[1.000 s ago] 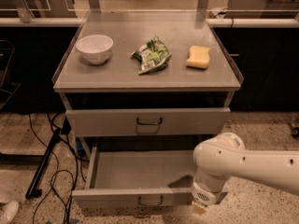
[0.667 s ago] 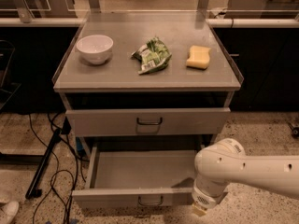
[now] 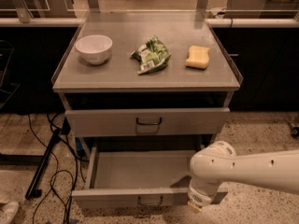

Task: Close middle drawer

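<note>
The middle drawer (image 3: 135,169) of the grey metal cabinet is pulled far out, and its shallow tray shows nothing inside. Its flat front (image 3: 107,198) carries a small dark bar handle (image 3: 150,201). My gripper (image 3: 195,205) hangs at the end of the white arm (image 3: 243,169), which reaches in from the right. The gripper sits at the right end of the drawer front, close to or against it, and the wrist hides most of it. The uppermost drawer (image 3: 147,121) stands slightly out. The lowest drawer is out of view.
On the cabinet top (image 3: 117,76) lie a white bowl (image 3: 94,48), a green snack bag (image 3: 151,55) and a yellow sponge (image 3: 198,57). Black cables and a dark pole (image 3: 44,162) lie on the floor at the left. Dark counters stand behind.
The white arm has shifted slightly left and down at the drawer's right front corner. The middle drawer is still pulled out about as far as before.
</note>
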Robot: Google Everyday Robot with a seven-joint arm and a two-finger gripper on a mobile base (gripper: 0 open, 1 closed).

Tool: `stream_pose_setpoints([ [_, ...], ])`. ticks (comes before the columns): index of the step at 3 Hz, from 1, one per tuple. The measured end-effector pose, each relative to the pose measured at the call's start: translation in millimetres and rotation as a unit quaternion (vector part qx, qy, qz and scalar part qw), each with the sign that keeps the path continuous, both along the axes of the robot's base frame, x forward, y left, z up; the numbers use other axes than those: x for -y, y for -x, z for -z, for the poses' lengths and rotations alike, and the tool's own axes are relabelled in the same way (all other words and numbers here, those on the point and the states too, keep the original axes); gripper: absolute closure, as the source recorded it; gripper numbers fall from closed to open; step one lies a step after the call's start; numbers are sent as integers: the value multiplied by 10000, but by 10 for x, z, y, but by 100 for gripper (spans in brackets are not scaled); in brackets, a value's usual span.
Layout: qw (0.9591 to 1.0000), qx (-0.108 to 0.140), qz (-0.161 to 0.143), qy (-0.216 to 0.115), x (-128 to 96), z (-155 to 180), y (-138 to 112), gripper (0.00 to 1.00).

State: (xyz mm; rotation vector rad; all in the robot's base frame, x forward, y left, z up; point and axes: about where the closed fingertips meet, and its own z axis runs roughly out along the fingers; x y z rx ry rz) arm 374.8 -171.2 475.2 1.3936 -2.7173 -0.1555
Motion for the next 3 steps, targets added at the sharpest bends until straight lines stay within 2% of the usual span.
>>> stream_pose_setpoints([
  [1, 9997, -197, 51, 109, -91, 349, -77, 100],
  [3, 9995, -243, 133, 151, -149, 479, -109, 100],
])
